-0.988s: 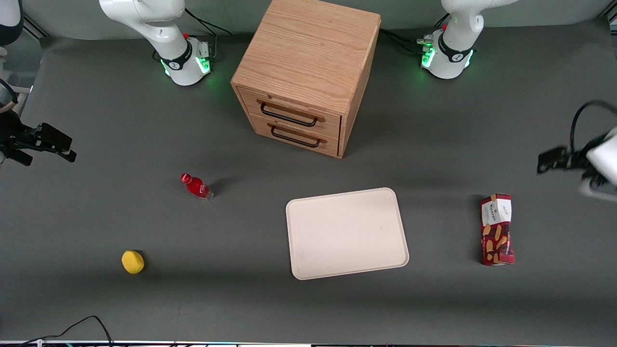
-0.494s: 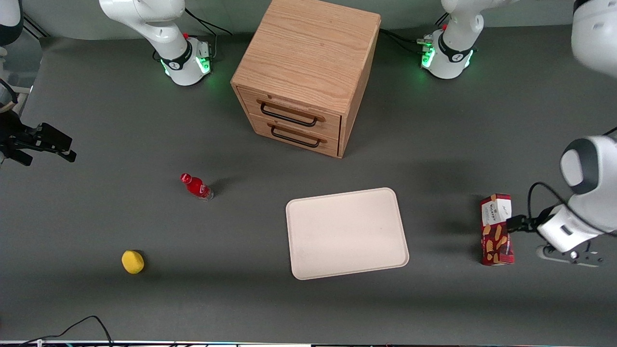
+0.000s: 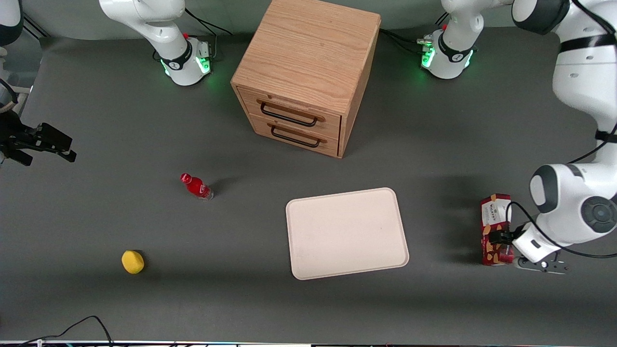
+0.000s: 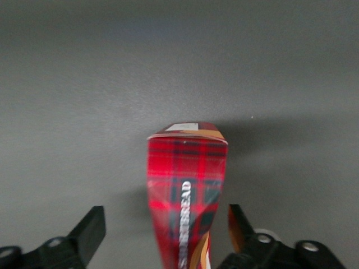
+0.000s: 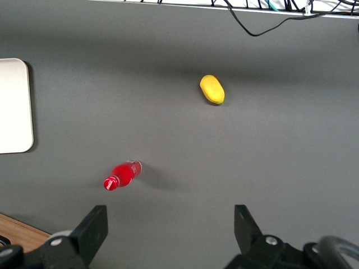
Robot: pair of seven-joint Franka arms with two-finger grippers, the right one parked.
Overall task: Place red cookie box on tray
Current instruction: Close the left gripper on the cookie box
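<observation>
Big wooden drawer cabinet [image 3: 308, 72] stands farthest from the front cam, mid-table; nearer the cam in front of it lies the tray [image 3: 347, 233], flat on the gray table [image 3: 144, 299], nothing on it. Red cookie box [image 3: 494, 226] lies on the table toward the working arm's end, well apart from the tray, long axis running roughly toward the cam, white end panel farther from it. Step in hand, by my read: approach/pre-grasp, box not yet gripped, not lifted, so task is barely begun. The gripper [image 3: 501, 238] sits low over the near-cam half of the box; in the wrist view the gripper [image 4: 165, 238] straddles the box [image 4: 187, 190] w/ fingers spread wide, one finger [image 4: 90, 230] well clear of the box's side, the other [image 4: 238, 227] just beside its side, can't tell if touching. Holds nothing. Next move prob. calls for: settle a bit lower, center so both pads meet the narrow sides evenly, close, lift, carry sideways to the tray, set down. Risk: off-center closing may skew the carton, and grasping near one end may let it droop. Small stuff toward the parked arm's end: red bottle [image 3: 196, 186], standing upright, and a yellow lemon-like object [image 3: 132, 261] nearer the cam; neither is in the way.
</observation>
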